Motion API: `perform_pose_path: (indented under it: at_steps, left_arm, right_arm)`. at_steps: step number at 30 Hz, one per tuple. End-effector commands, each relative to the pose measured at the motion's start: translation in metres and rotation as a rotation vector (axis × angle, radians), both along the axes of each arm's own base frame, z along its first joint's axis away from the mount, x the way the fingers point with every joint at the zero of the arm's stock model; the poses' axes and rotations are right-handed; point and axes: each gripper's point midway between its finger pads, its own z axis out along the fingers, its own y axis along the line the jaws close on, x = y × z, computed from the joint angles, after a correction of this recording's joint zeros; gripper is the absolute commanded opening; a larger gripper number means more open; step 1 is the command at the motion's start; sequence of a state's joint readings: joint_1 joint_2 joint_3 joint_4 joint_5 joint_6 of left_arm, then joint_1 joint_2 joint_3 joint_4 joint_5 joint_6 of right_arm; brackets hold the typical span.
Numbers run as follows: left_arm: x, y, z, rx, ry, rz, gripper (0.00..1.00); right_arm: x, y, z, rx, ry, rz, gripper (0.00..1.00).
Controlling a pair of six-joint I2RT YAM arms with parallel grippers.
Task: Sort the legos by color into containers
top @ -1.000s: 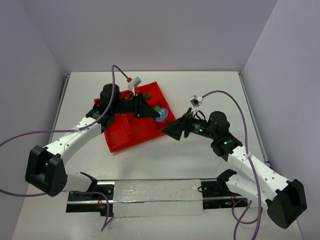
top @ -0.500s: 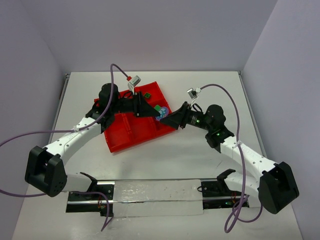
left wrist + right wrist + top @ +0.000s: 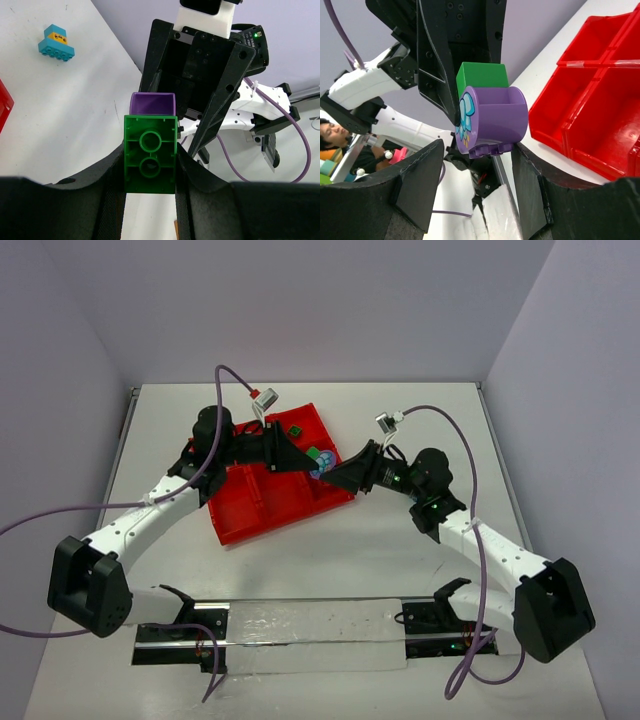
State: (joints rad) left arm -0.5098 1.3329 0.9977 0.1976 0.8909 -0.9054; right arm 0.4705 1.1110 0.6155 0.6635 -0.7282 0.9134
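Underside of green lego (image 3: 150, 160) — left wrist only; purple lego (image 3: 152, 103) beyond.

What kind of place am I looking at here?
Probably a robotics lab test cell: a white table walled by plain grey panels, a left arm and right arm bolted at its edge, and a red tray for sorting toy bricks.
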Motion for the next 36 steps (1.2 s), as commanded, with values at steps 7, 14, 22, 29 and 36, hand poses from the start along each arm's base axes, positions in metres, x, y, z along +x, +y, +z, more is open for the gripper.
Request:
perform_pose_path:
  at_steps: [7, 14, 22, 29, 36]
  left_arm:
    - [-0.019, 0.002, 0.018, -0.046, -0.059, -0.065, 0.0]
    - [-0.019, 0.002, 0.017, -0.044, -0.056, -0.066, 0.0]
    - [-0.018, 0.003, 0.017, -0.04, -0.063, -0.056, 0.0]
    - [-0.016, 0.007, 0.023, -0.02, -0.1, -0.014, 0.81]
    - [-0.013, 0.01, 0.026, -0.024, -0.103, -0.005, 0.85]
  right_arm:
    - [0.01, 0.001, 0.036, 0.088, -0.111, -0.002, 0.71]
    - [0.008, 0.0, 0.036, 0.095, -0.112, 0.0, 0.49]
    - [0.007, -0.002, 0.037, 0.099, -0.113, -0.003, 0.0]
    - [0.004, -0.002, 0.031, 0.09, -0.109, 0.004, 0.0]
    - [0.002, -0.003, 0.028, 0.086, -0.105, 0.005, 0.0]
